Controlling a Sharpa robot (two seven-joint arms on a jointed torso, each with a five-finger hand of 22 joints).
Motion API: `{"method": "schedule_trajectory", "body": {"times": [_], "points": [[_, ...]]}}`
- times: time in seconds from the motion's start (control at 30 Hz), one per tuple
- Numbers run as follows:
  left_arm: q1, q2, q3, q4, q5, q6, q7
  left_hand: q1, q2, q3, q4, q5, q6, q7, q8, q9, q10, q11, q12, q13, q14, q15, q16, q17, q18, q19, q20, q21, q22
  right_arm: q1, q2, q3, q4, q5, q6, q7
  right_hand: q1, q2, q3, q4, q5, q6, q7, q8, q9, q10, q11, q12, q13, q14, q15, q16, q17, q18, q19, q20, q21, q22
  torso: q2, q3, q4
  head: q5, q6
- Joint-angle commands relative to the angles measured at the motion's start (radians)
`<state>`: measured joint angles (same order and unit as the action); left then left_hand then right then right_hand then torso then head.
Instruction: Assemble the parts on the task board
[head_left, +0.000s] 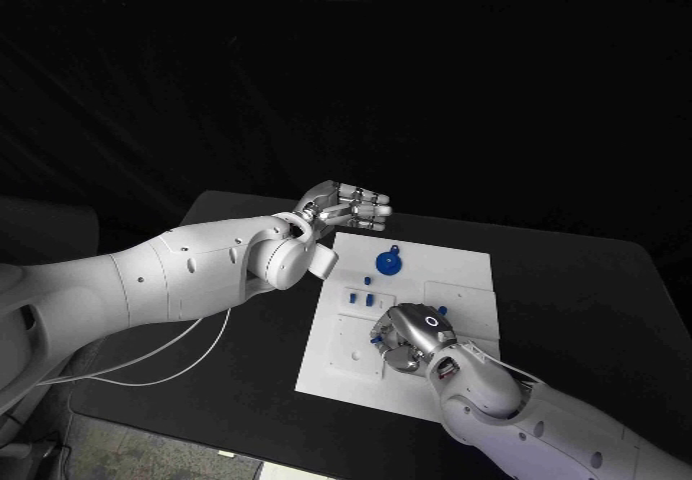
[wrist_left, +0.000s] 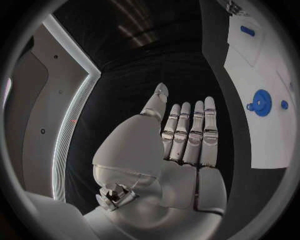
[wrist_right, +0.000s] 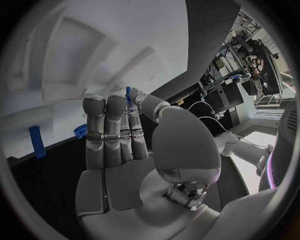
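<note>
The white task board (head_left: 450, 268) lies in the middle of the black table. A round blue part with a small knob (head_left: 388, 262) sits near its far edge, also seen in the left wrist view (wrist_left: 260, 103). A few small blue pieces (head_left: 361, 296) stand left of centre. My right hand (head_left: 411, 336) hovers low over the board's near middle. In the right wrist view it pinches a thin blue part (wrist_right: 129, 93) between thumb and finger. My left hand (head_left: 346, 210) is raised off the board's far left corner, fingers straight and together (wrist_left: 189, 131), holding nothing.
A white cable (head_left: 159, 360) loops under my left arm on the table's left side. Bare black table (head_left: 577, 290) lies right of the board. Another blue piece (wrist_right: 37, 141) stands on the board by the back of my right hand.
</note>
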<state>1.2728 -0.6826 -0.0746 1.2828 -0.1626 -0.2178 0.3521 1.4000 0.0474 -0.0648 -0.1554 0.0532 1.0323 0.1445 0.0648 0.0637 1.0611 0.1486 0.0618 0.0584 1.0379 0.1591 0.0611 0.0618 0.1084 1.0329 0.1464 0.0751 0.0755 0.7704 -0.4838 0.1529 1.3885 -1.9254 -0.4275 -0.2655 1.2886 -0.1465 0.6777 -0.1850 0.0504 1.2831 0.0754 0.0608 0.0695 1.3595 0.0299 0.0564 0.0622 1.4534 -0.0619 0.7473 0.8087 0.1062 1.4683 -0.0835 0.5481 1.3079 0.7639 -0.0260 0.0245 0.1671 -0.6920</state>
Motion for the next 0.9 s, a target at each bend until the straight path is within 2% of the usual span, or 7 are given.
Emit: {"method": "schedule_trajectory", "body": {"times": [0.03,0.27,0.7,0.9], "points": [[0.001,0.002,0.001,0.002,0.006,0.018,0.003,0.000,0.010,0.000,0.008,0.000,0.008,0.000,-0.001,-0.001,0.000,0.003,0.000,0.000,0.000,0.001,-0.001,-0.001,0.000,0.006,0.002,0.005,-0.001,-0.003,0.002,-0.004,-0.007,-0.029,0.047,-0.031,0.004,0.005,0.000,-0.002,0.003,0.008,-0.001,0.003,0.001,0.016,-0.011,0.004,0.001,-0.002,-0.007,-0.006,0.001,0.011,0.019,-0.005,0.004,0.030,0.000,0.0002,0.0000,0.000,0.000],[0.001,0.002,0.001,0.002,0.006,0.020,0.002,0.002,0.010,0.000,0.009,0.000,0.007,0.000,-0.001,-0.001,0.000,0.003,0.000,0.000,-0.001,0.001,-0.001,-0.001,0.000,0.005,0.002,0.005,-0.001,-0.003,0.009,-0.006,-0.009,-0.047,0.034,-0.063,0.003,0.008,-0.002,-0.006,0.003,0.008,-0.001,0.003,0.001,0.015,-0.011,0.004,0.001,-0.002,-0.006,-0.006,0.003,0.009,0.019,-0.006,0.009,0.033,0.000,0.0004,0.0004,-0.002,0.000],[0.001,0.000,0.001,0.003,0.005,0.023,-0.001,0.002,0.012,0.000,0.010,0.000,0.007,0.000,-0.001,-0.001,0.000,0.003,0.000,0.000,-0.001,0.001,-0.001,-0.001,0.000,0.005,0.002,0.005,-0.001,-0.003,0.006,-0.006,0.013,-0.044,-0.058,-0.069,0.002,0.006,0.001,-0.007,0.002,0.011,-0.002,0.003,0.001,0.019,-0.012,0.004,0.001,-0.001,-0.008,-0.006,0.004,0.012,0.022,-0.007,0.013,0.034,0.000,0.0006,0.0005,-0.003,0.001],[0.001,0.000,0.001,0.003,0.005,0.024,-0.002,0.003,0.013,-0.001,0.011,-0.001,0.007,0.000,-0.001,-0.001,-0.001,0.003,0.000,0.000,-0.002,0.001,-0.001,-0.001,0.000,0.005,0.002,0.005,-0.001,-0.003,0.000,-0.006,0.031,-0.040,-0.058,-0.068,0.001,0.005,0.002,-0.007,0.001,0.011,-0.002,0.003,0.001,0.019,-0.012,0.004,0.001,-0.001,-0.008,-0.005,0.005,0.012,0.022,-0.007,0.015,0.035,0.000,0.0005,0.0001,-0.003,0.002]]}}
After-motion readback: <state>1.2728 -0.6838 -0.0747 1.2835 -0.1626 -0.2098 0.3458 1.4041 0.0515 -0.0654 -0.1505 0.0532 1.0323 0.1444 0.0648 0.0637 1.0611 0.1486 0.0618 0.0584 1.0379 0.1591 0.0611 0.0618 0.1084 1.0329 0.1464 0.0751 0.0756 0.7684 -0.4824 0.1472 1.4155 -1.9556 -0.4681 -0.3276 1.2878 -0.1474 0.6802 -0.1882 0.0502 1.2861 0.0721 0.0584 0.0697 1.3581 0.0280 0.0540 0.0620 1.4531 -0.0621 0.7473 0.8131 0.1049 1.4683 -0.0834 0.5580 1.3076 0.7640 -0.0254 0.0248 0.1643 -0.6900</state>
